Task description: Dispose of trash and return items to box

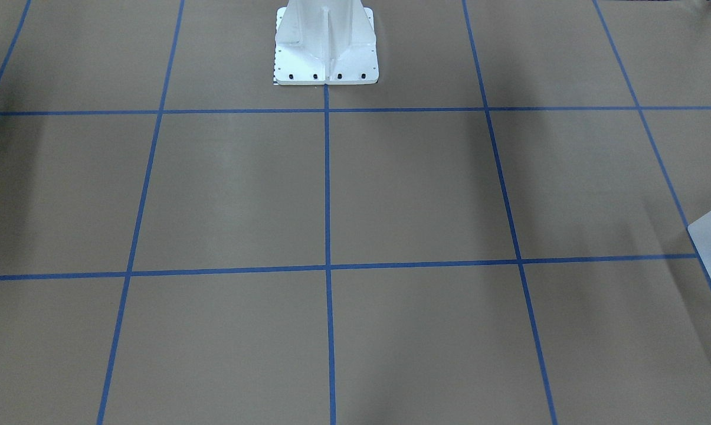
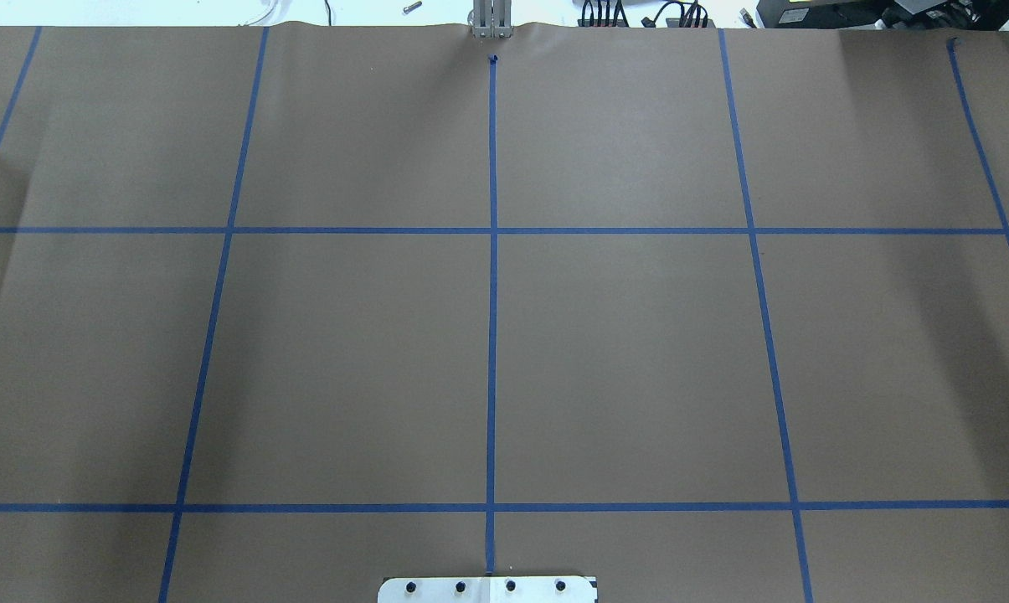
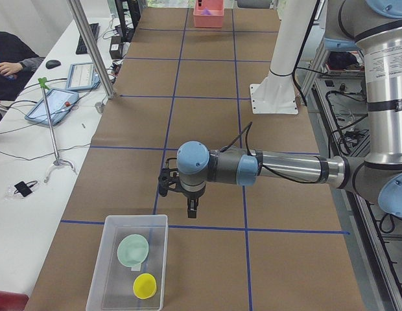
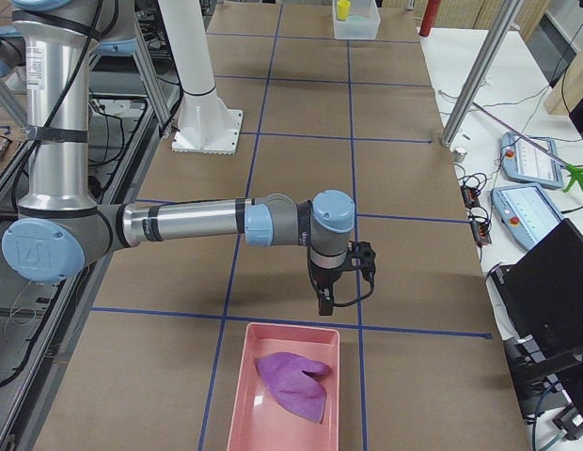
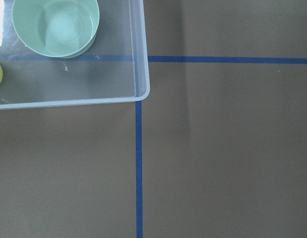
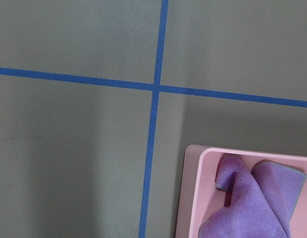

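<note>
Translucent plastic, the box sits at the worktop's left end, green bowl inside. My left hand hangs near its rim, right hand at the opposite end; open or closed, I cannot tell. Lowering could clip that rim.

Brown-papered table (gridded in blue tape); alongside, a white bench carries two tablets.
</note>
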You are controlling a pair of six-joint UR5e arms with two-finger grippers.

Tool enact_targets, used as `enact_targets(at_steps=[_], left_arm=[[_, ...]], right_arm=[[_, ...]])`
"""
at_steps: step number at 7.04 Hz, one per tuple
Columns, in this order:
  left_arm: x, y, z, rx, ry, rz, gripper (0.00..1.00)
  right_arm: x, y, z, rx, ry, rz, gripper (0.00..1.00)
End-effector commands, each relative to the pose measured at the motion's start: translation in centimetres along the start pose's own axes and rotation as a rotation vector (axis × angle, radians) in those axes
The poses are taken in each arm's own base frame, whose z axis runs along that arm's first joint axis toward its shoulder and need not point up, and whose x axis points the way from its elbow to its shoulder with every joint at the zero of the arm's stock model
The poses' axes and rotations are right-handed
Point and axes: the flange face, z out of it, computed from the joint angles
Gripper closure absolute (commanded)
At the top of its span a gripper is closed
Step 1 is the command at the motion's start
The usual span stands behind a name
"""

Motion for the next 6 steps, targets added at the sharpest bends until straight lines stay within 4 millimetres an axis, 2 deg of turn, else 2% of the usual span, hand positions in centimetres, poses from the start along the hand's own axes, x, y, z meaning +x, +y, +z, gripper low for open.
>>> enact_targets(at_steps=[1,6], left_arm=[[0.32,-0.81,-0.26,0.008,-0.005,0.010,0.01],[0.13,-1.05,-0.28,0.011,-0.037,0.013,0.01]], right_arm=[[-0.21,-0.12,-0.21,0.004,-0.003,-0.003,0.00],[-0.34,-0.21,-0.44,0.009,0.001,-0.006,0.00]])
